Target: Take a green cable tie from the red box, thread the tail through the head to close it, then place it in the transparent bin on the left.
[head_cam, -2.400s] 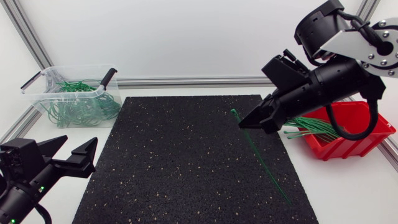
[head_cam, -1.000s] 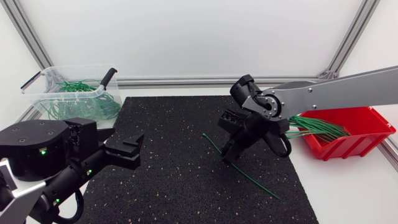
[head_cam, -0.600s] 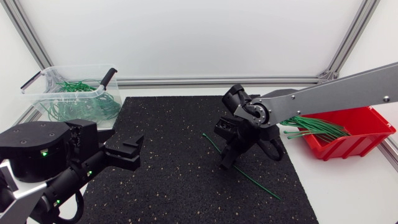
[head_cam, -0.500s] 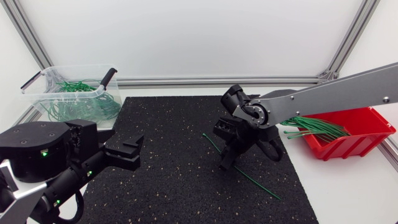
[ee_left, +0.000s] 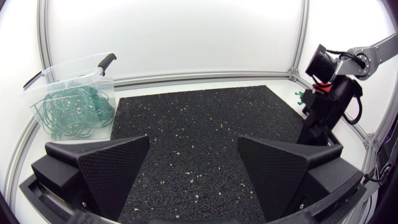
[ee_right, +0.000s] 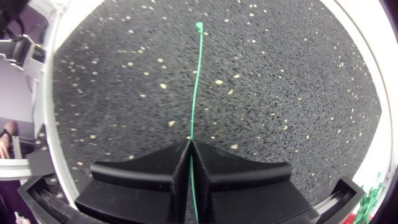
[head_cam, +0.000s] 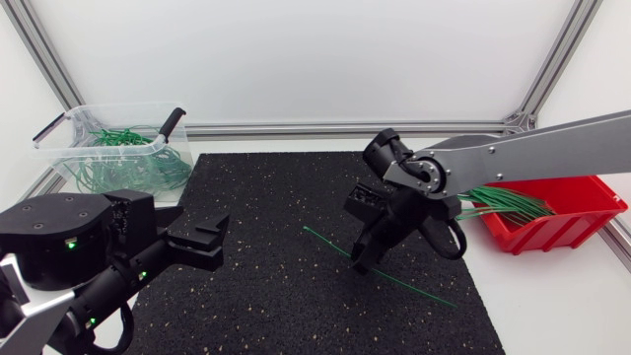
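A single green cable tie (head_cam: 414, 286) lies stretched across the black mat (head_cam: 266, 197). My right gripper (head_cam: 361, 260) points down at the mat's middle and is shut on the tie partway along its length. In the right wrist view the tie (ee_right: 195, 87) runs straight ahead from the closed right gripper (ee_right: 189, 148), ending in its head (ee_right: 199, 26). My left gripper (head_cam: 187, 237) hovers open over the mat's near left corner, with nothing between its fingers (ee_left: 106, 168). The red box (head_cam: 567, 222) at the right holds several green ties (head_cam: 498, 202). The transparent bin (head_cam: 69, 123) stands at the back left.
The bin (ee_left: 99, 68) holds a tangle of closed green ties (ee_left: 68, 109) and has black handles. An aluminium frame rail (head_cam: 296, 128) runs along the table's far edge behind the mat. The right arm (ee_left: 326, 106) shows at the mat's right side in the left wrist view.
My right gripper has shut on the cable tie. The tie's free end has swung toward the left and nearer. The left arm has moved sideways.
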